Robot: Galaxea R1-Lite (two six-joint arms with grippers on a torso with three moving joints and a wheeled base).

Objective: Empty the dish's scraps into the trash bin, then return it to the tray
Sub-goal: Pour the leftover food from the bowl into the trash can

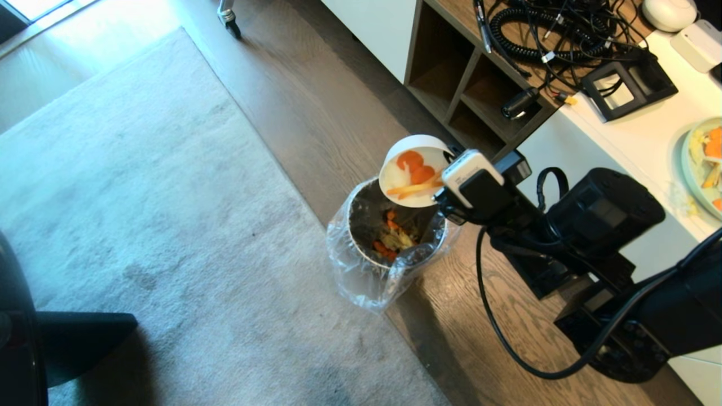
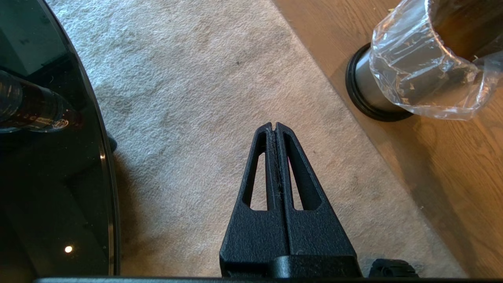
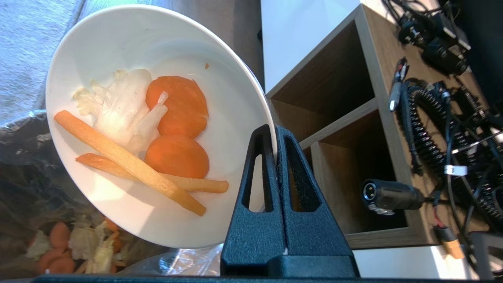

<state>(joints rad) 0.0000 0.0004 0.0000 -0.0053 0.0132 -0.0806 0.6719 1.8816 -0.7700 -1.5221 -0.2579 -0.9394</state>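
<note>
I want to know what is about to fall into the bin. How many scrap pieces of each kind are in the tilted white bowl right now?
In the dish, held over the trash bin by the right gripper:
Round orange slices: 2
Long orange strips: 2
Pale whitish peel clump: 1
Total: 5

glossy trash bin (crinkly plastic liner (image 2: 428,78))

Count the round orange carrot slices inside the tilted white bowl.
2. One slice lies beside the pale peel; the other slice sits just below it, against the strips. More could hide underneath.
</note>
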